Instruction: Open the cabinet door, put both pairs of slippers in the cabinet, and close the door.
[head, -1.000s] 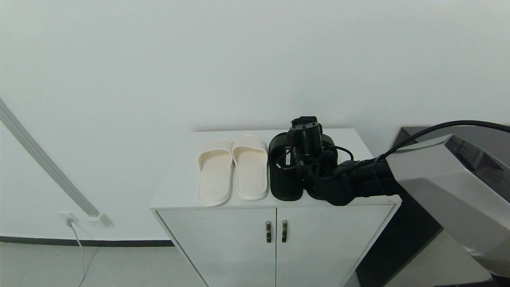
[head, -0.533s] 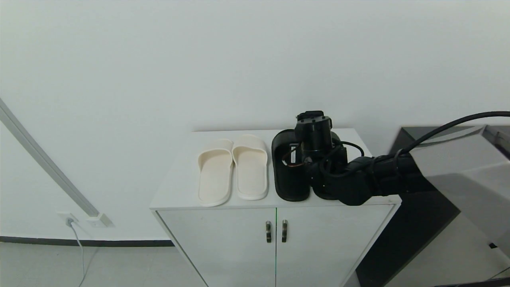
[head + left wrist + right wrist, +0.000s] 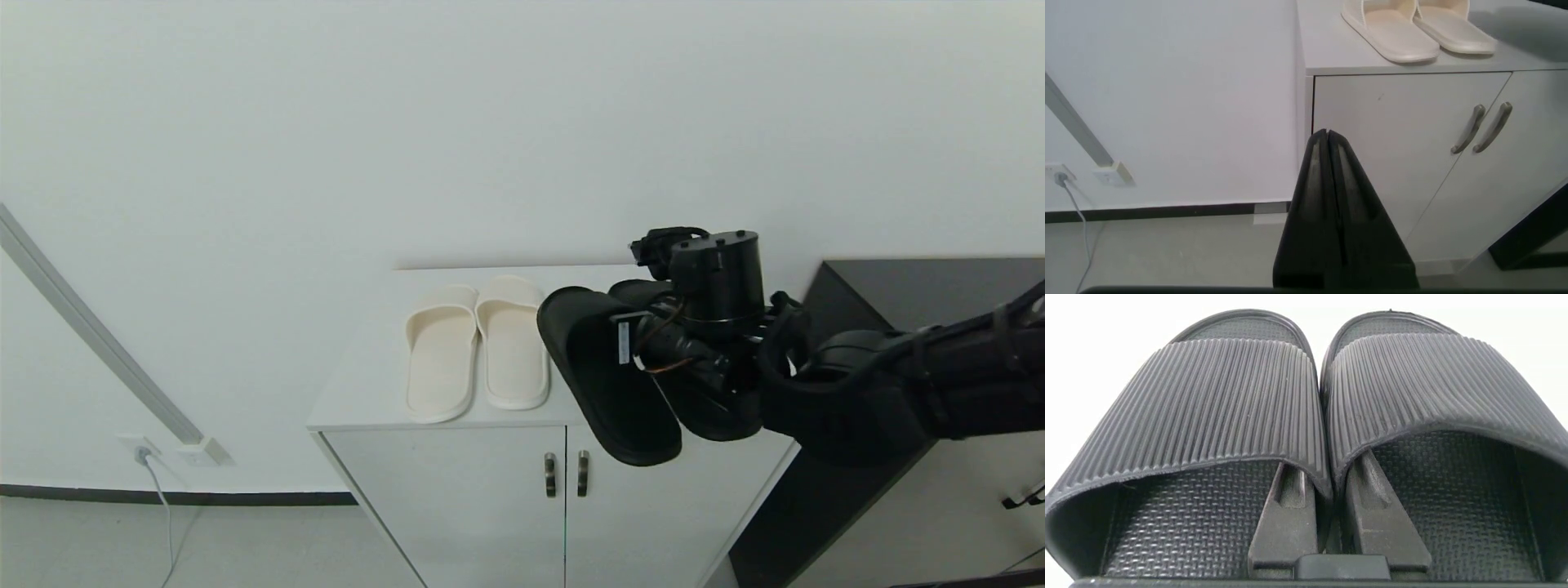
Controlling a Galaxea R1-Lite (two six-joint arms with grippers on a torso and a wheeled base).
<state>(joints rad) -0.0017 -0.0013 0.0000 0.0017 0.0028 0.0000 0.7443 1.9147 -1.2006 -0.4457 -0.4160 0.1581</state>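
Far-right black slipper [image 3: 710,420] is mostly hidden behind the right wrist [image 3: 718,278]. The cabinet [image 3: 457,490] gets cut off at the bottom, right door [image 3: 653,523] partly covered. Right jaws' tips disappear under the straps [image 3: 1241,400]. Cream slippers' [image 3: 1417,28] far ends are cropped too.

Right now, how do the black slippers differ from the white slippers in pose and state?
The black slippers hang tilted in the air; the white slippers lie flat on the cabinet top. The right tool grips the black slippers under their straps; nothing holds the white slippers. Both pairs are outside the cabinet, whose doors are shut.
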